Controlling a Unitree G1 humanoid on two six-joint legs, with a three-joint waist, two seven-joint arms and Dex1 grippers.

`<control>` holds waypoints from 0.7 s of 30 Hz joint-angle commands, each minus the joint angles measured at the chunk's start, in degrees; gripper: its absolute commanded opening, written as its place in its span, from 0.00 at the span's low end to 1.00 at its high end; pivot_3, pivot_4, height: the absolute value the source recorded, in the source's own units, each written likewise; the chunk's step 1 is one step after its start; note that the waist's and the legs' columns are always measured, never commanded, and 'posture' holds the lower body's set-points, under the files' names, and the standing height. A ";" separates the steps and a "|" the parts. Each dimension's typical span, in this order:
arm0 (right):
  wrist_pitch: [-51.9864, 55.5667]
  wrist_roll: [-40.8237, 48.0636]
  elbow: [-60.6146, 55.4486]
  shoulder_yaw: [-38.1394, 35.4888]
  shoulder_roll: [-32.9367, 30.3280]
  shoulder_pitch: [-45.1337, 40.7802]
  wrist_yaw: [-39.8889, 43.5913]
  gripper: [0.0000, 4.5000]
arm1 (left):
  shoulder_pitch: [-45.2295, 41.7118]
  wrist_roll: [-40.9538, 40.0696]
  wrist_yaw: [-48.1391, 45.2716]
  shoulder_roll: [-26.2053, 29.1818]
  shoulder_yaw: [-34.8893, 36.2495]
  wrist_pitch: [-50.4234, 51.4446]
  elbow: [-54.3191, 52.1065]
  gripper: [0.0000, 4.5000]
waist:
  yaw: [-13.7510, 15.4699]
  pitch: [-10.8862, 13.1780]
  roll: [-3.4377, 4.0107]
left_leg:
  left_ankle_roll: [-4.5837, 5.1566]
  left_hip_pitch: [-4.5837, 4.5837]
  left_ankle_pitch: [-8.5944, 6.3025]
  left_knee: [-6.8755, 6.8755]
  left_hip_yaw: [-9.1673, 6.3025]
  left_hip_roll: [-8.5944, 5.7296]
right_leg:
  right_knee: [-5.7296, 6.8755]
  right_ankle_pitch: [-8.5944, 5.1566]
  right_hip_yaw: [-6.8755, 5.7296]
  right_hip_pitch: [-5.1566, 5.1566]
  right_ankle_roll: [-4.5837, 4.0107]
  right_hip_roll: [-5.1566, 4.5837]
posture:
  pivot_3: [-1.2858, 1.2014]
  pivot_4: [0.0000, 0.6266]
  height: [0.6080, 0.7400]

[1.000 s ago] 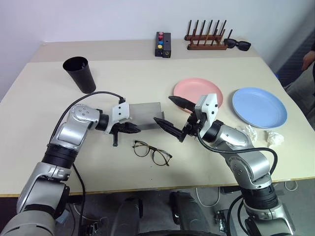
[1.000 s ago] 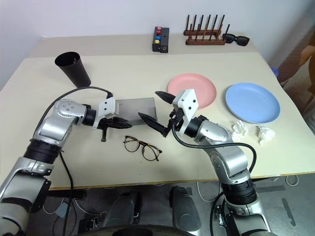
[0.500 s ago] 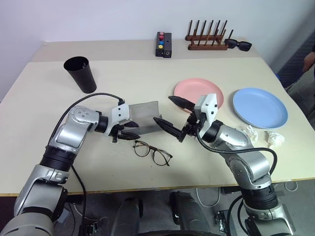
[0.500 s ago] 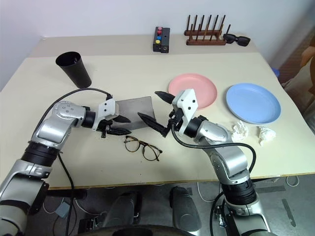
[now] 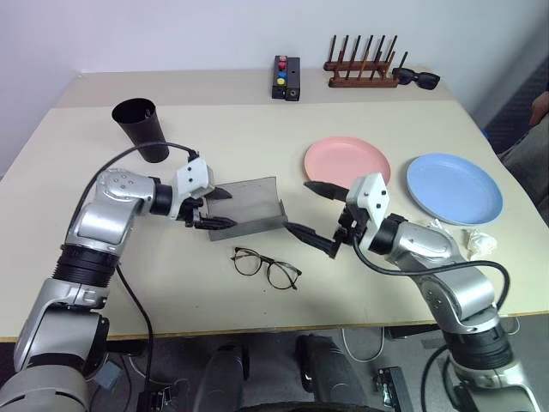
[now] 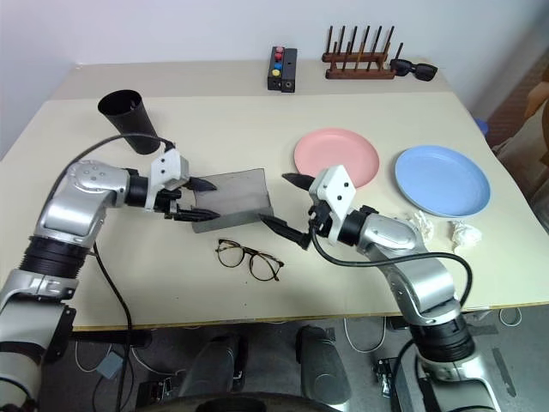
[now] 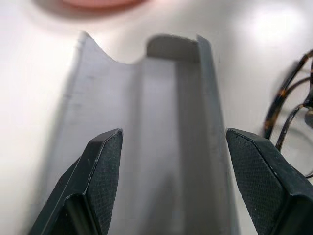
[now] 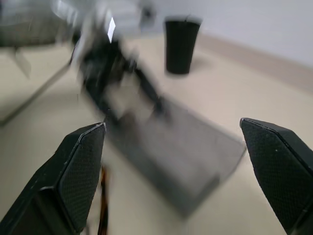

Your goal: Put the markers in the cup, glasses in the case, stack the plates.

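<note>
We read no writing or brand on anything. Our left gripper reaches in from the left, jaws part open at the near end of the open grey case on the table. Our right gripper, jaws wide and empty, hovers beside the case's other end. The glasses lie just in front.
</note>
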 commanded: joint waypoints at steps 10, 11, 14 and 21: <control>2.61 0.28 -6.75 -0.55 -8.39 5.87 6.11 1.00 | 3.27 0.45 -9.43 2.95 -9.41 -1.72 -16.45 0.75 | -0.07 0.00 0.00 | 0.00 0.01 0.00 0.00 0.02 0.05 | -0.03 -0.14 0.03 0.01 -0.22 0.07 | 0.52 0.24 0.96; 2.51 0.04 -6.86 -0.53 -8.28 6.07 5.82 1.00 | 3.35 1.44 -9.58 3.16 -10.45 -2.91 -16.53 0.75 | -0.04 0.00 0.00 | 0.00 0.01 0.00 0.01 0.02 0.05 | -0.02 -0.15 0.03 0.01 -0.22 0.07 | 0.52 0.24 0.96; 2.34 -0.44 -7.13 -0.16 -7.79 6.48 5.05 1.00 | 3.27 3.16 -8.97 2.37 -12.49 -5.33 -16.66 0.75 | 0.03 0.00 0.00 | 0.00 0.01 0.00 0.01 0.03 0.04 | -0.03 -0.17 0.03 0.01 -0.20 0.07 | 0.52 0.24 0.96; 1.93 -1.26 -7.39 0.28 -6.90 7.07 4.07 1.00 | 2.97 7.53 -4.24 -1.87 -15.67 -8.53 -17.04 0.75 | 0.34 0.00 0.00 | 0.00 -0.01 0.00 0.03 0.06 0.03 | -0.06 -0.18 0.06 0.02 -0.18 0.04 | 0.52 0.24 0.96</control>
